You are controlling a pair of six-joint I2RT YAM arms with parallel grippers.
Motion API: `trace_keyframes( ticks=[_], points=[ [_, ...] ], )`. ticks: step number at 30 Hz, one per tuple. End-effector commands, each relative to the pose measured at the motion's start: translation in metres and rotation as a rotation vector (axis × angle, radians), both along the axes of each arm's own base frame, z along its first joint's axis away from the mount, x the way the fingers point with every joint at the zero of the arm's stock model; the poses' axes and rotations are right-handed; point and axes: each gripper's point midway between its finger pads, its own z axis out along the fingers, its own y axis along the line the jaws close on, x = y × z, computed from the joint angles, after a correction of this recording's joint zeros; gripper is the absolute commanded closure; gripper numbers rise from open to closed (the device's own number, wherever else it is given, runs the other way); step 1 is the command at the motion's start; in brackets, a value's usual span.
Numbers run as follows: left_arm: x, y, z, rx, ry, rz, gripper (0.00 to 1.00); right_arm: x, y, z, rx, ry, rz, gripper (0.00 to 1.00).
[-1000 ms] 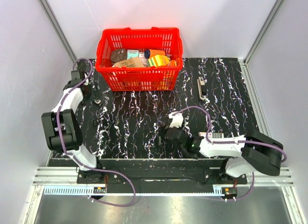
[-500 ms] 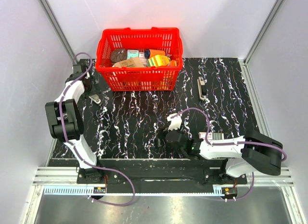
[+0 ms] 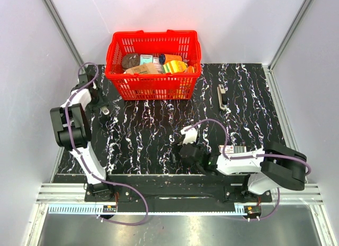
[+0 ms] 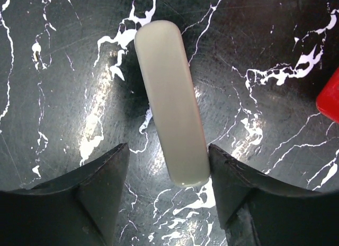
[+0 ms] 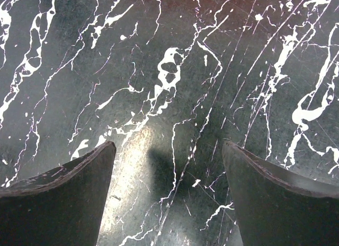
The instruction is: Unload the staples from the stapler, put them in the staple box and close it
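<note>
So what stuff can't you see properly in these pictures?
- Staples: in the top view the stapler is too small to show any inside, and neither wrist view catches it.
- The pale bar inside the left gripper: the left wrist view shows no markings, so what it is stays unclear.
- Floor of the red basket: top view, hidden under the things piled inside.

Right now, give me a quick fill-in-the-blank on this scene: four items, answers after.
1. The stapler lies on the table, on the robot's ____ of the basket.
2. The gripper whose open fingers flank the pale bar belongs to the ____ arm.
3. The right gripper, open over the table, holds ____.
4. The basket's colour is ____.

Answers: right; left; nothing; red
</note>
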Motion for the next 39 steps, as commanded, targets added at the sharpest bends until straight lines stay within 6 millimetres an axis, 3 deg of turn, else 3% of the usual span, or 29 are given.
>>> trace_keyframes(
  ticks=[1, 4, 7, 11, 17, 23, 30, 39],
  points=[
    [0.027, 0.001, 0.009, -0.018, -0.071, -0.023, 0.38, 0.011, 0.016, 0.020, 0.034, -0.051, -0.018, 0.12],
    [0.029, 0.001, 0.006, -0.017, -0.074, -0.037, 0.50, 0.010, 0.019, 0.019, 0.028, -0.050, -0.011, 0.13],
    [0.026, 0.000, 0.005, -0.009, -0.069, -0.062, 0.69, 0.010, 0.021, 0.018, 0.025, -0.049, -0.004, 0.13],
    [0.006, -0.011, 0.009, -0.006, -0.060, -0.118, 0.83, 0.010, 0.023, 0.018, 0.021, -0.048, 0.002, 0.13],
    [-0.052, -0.053, 0.025, 0.028, -0.052, -0.326, 0.83, 0.010, 0.023, 0.018, 0.012, -0.043, 0.004, 0.13],
    [-0.119, -0.110, 0.020, 0.024, -0.004, -0.622, 0.82, 0.013, 0.023, 0.021, -0.003, -0.049, -0.008, 0.11],
    [-0.135, -0.145, 0.032, 0.071, -0.047, -0.804, 0.82, 0.016, 0.014, 0.025, -0.033, -0.036, -0.064, 0.11],
    [-0.154, -0.207, 0.004, 0.029, 0.063, -1.029, 0.80, 0.014, -0.008, 0.031, -0.084, 0.028, -0.189, 0.09]
  ],
)
